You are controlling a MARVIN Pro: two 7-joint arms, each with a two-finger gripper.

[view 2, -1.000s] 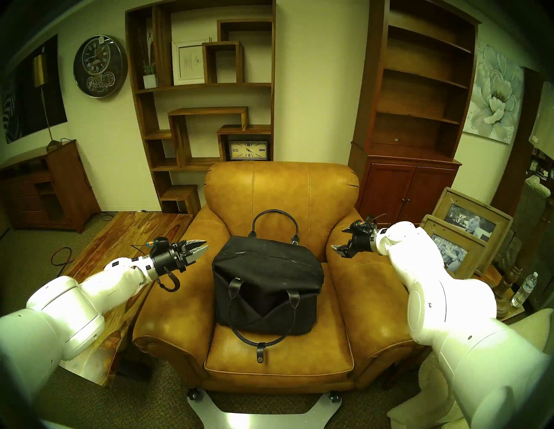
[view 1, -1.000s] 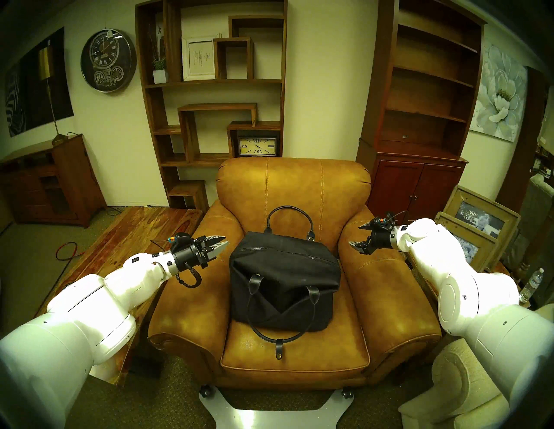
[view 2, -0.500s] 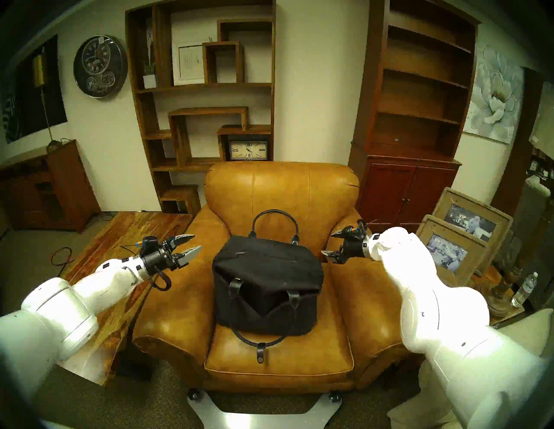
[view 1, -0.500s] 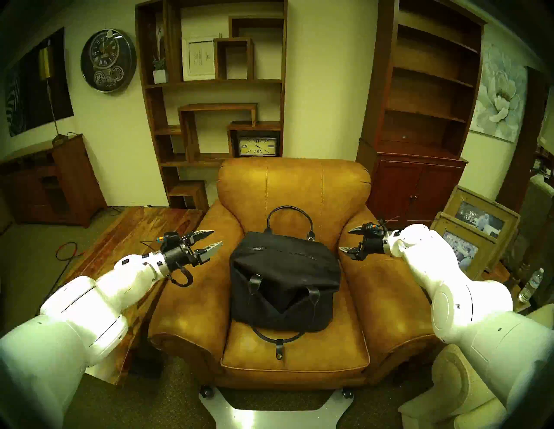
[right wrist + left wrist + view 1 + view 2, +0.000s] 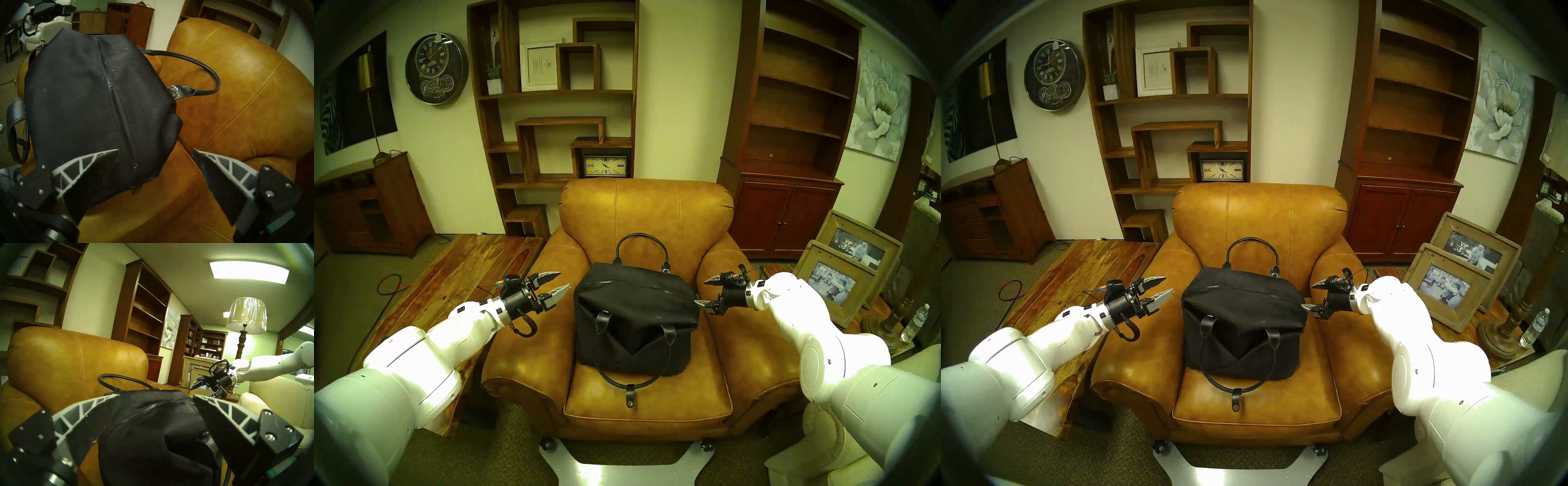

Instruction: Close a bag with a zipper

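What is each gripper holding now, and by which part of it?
Nothing is held. The left gripper and the right gripper are both open, one on each side of the bag, and neither touches it or its zipper.

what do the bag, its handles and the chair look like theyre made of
The bag: matte black woven fabric, likely canvas; it slumps, creases and shows pale scuffs. Its handles: smooth black leather or a lookalike, with a slight sheen and metal rings at the ends. The armchair: glossy tan leather or faux leather, with stitched seams and bright highlights.
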